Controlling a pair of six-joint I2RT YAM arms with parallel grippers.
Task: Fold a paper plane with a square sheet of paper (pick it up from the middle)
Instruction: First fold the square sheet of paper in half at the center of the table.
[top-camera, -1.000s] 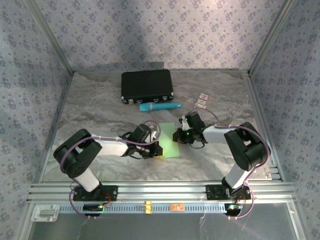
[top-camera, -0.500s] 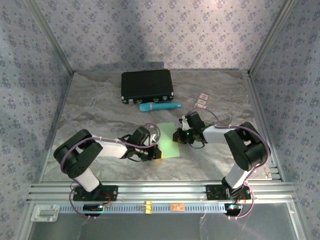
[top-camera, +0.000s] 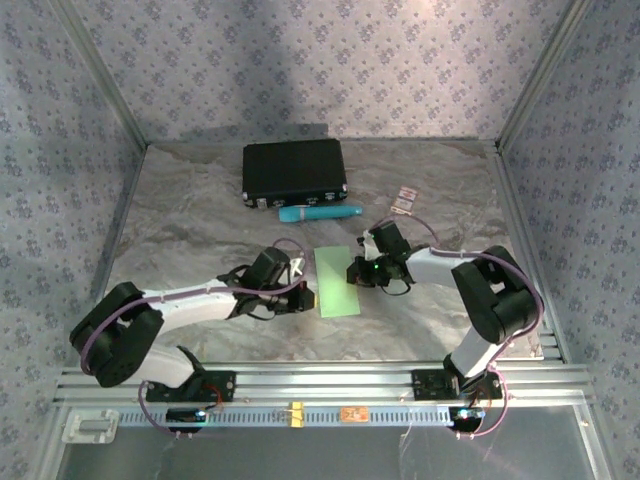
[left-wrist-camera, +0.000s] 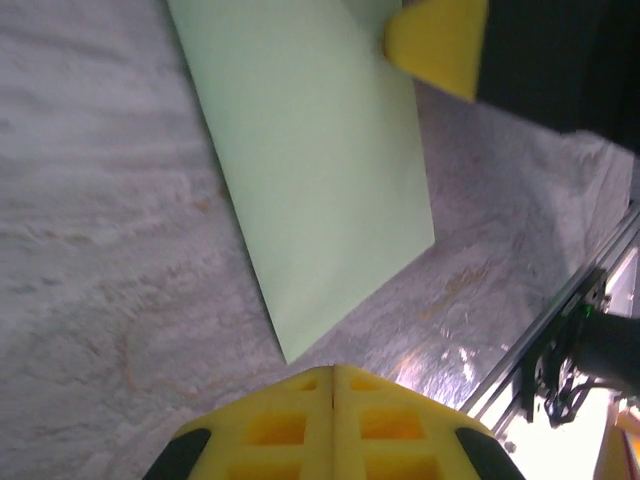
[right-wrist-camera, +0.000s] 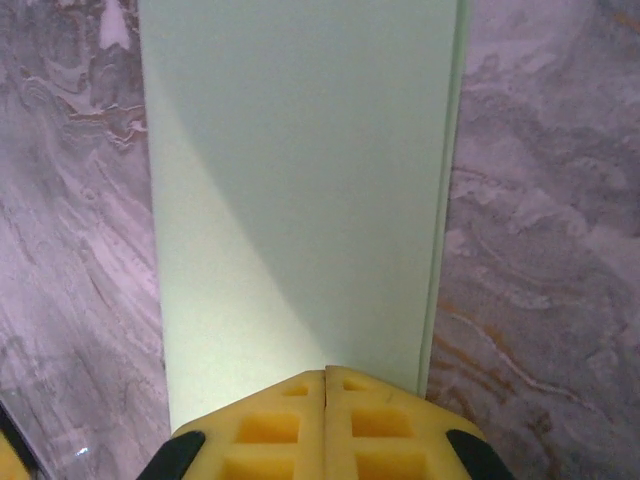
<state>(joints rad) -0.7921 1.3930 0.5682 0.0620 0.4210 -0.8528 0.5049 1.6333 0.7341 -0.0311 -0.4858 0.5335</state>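
1. Yellow foam-padded left gripper (left-wrist-camera: 333, 375), jaws pressed together, sat just beside the thin pale green folded paper sheet (top-camera: 337, 280), flat on the marbled table (top-camera: 180, 220)
2. Opposite, the right gripper (right-wrist-camera: 325, 372), jaws also together, met its other edge; the layers looked slightly offset, so squaring them before creasing seemed wise

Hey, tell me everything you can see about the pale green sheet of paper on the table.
The sheet of paper is thin, pale green, plain and unmarked. It lies flat on the grey marbled table as a narrow rectangle. It looks folded in half, with a sliver of a second layer showing along one edge in the right wrist view. The shut right hand sits at its edge, and the shut left hand is just off a corner. Whether either presses on it is unclear.
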